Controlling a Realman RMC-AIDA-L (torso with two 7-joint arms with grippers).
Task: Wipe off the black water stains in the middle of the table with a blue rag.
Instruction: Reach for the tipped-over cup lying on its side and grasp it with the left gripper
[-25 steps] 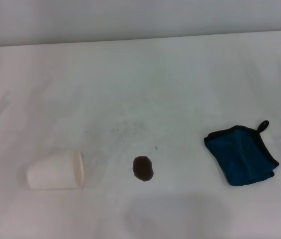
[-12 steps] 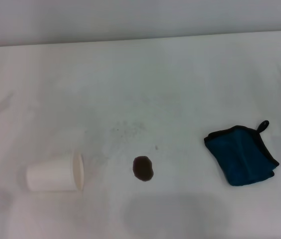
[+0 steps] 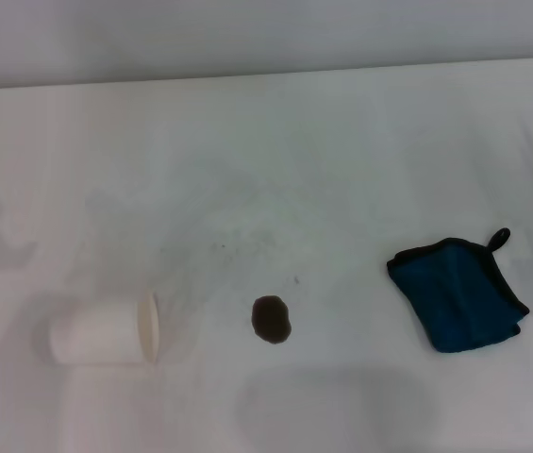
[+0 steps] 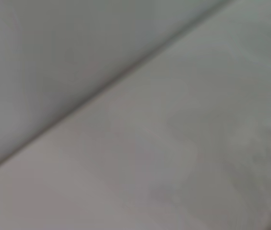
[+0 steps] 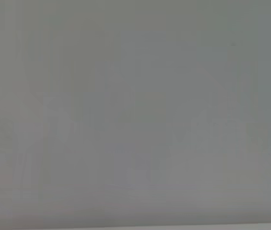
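Neither gripper shows in any view, so whether they are released or clenched cannot be told. The blue rag (image 3: 457,293) lies folded on the right side of the table (image 3: 323,160), loop at its far corner. The black water stains (image 3: 271,319), one small dark blot, sit well apart to its left. Farther left, a white cup (image 3: 106,330) lies on its side.

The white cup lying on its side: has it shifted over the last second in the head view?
No clear move. The white cup keeps its gap to the black water stains; only the shadows around it change.
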